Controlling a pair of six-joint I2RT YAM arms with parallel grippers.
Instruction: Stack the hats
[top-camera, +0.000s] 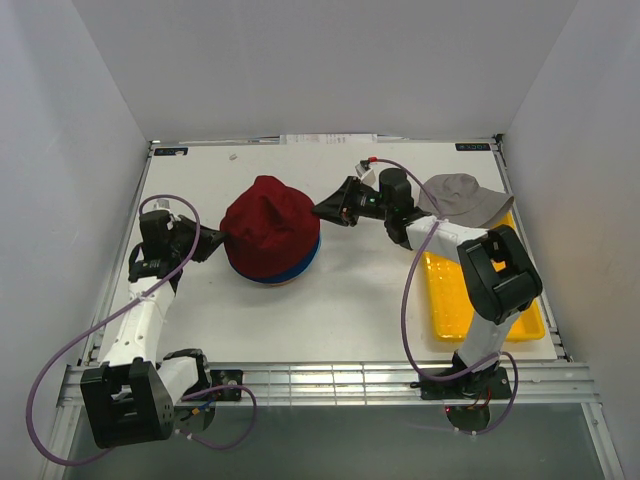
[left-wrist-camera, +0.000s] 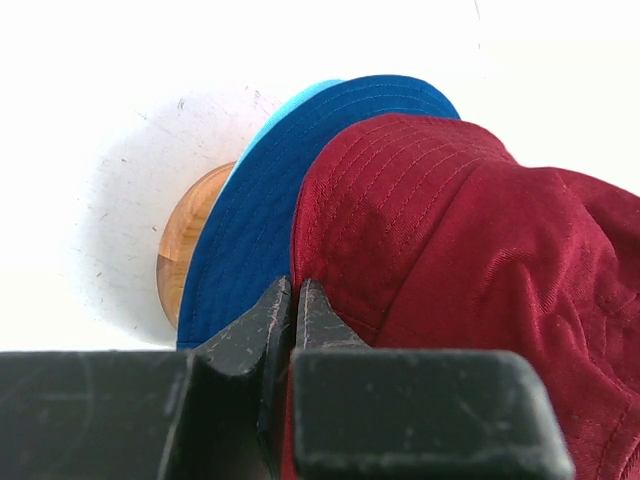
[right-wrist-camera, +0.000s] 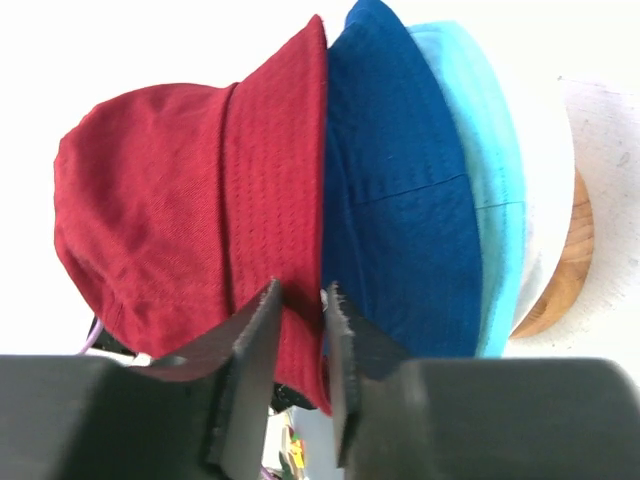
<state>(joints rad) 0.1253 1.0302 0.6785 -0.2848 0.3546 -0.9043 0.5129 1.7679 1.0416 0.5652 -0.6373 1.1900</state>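
White tabletop (top-camera: 360, 310), white walls on three sides. Dark red hat (top-camera: 268, 225) sits on top of a stack left of centre, crown up and a bit rumpled. Under it, only the brims show: navy hat (left-wrist-camera: 250, 230), then teal hat (right-wrist-camera: 490, 150), then white hat (right-wrist-camera: 550, 200) at the bottom. The whole stack is on a wooden stand (left-wrist-camera: 185, 240), and only the stand's rounded edge peeks out below the brims.

Left hand (left-wrist-camera: 298, 298) is at the stack's left side. Its fingers are nearly together, with the tips right at the edge where the red and navy brims meet. Cannot tell if fabric is pinched between them.

Right hand (right-wrist-camera: 300, 305) is at the stack's right side, with the red brim running down between its fingers. The fingers are closing in on that brim, not yet grasping it.

Grey hat (top-camera: 462, 197) lies apart at the right rear, just behind the right arm. It rests over the far end of a yellow tray (top-camera: 450, 290) along the right edge.
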